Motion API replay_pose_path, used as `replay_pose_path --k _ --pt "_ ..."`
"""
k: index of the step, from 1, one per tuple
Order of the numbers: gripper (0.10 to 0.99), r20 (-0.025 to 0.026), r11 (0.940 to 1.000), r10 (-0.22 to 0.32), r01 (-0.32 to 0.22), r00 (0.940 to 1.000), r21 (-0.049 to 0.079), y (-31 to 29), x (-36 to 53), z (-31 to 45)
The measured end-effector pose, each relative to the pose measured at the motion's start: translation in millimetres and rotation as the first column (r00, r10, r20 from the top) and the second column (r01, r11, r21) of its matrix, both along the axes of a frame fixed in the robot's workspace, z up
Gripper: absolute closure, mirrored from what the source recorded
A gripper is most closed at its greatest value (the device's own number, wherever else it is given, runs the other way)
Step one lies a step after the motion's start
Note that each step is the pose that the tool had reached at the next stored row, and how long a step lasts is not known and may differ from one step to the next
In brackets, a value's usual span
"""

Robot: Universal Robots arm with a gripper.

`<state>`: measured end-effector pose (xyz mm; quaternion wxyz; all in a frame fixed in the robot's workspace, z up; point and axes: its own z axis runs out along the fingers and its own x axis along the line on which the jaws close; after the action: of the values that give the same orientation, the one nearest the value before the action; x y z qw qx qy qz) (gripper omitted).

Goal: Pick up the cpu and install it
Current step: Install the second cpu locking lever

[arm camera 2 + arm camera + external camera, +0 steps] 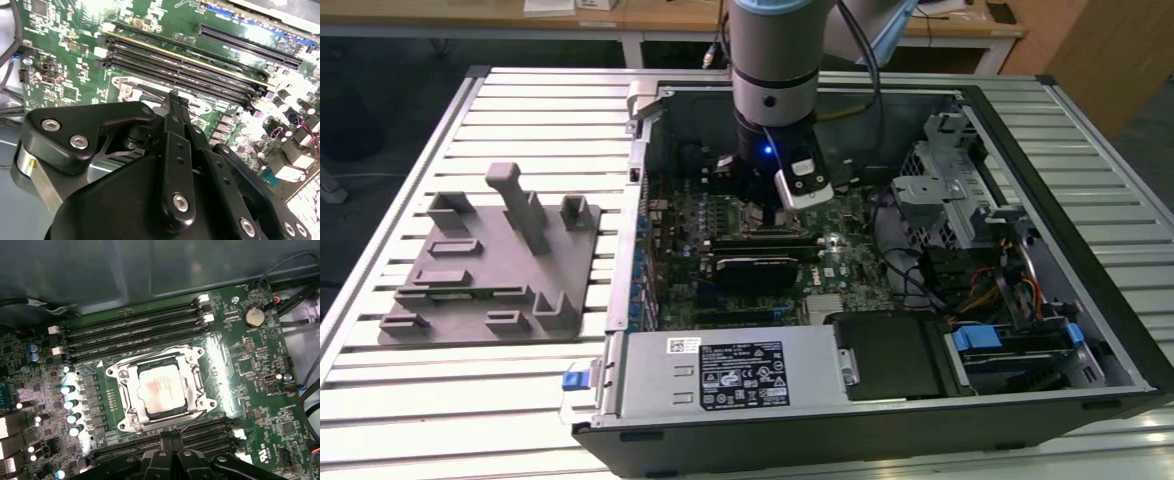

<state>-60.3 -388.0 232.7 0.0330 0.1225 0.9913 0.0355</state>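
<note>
Slatted metal bench (520, 100) carrying an open case (881, 420), wooden desks behind. Tool (172, 437) closed and empty, poised just off the socket (160, 390), where the cpu (161, 388) sits seated on the motherboard (250, 365).

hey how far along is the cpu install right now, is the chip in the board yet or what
The cpu already lies flat in the metal socket frame on the motherboard, so placing looks done. The end effector sits just above the board beside the socket, fingers together and holding nothing. Whether the socket's latch is locked cannot be told, so securing may be left. The grey tray outside the computer case holds no chip.
</note>
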Motion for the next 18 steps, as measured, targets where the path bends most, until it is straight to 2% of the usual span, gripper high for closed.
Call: replay_pose_path --k 5,8,11,14,18 --pt "0.980 -0.0001 1.0000 0.000 0.000 1.0000 0.004 -0.8 -6.4 -2.5" --pt "0.980 0.0000 0.9999 0.000 0.000 1.0000 0.012 -2.2 -9.8 -4.0" --pt "0.980 0.0000 0.9997 0.000 0.000 1.0000 0.026 -5.3 -11.5 -5.2" --pt "0.980 0.0000 0.9988 0.000 0.000 1.0000 0.049 -9.3 -12.8 -5.7" --pt "0.980 0.0000 0.9976 0.000 0.000 1.0000 0.069 -14.1 -15.7 -6.5"
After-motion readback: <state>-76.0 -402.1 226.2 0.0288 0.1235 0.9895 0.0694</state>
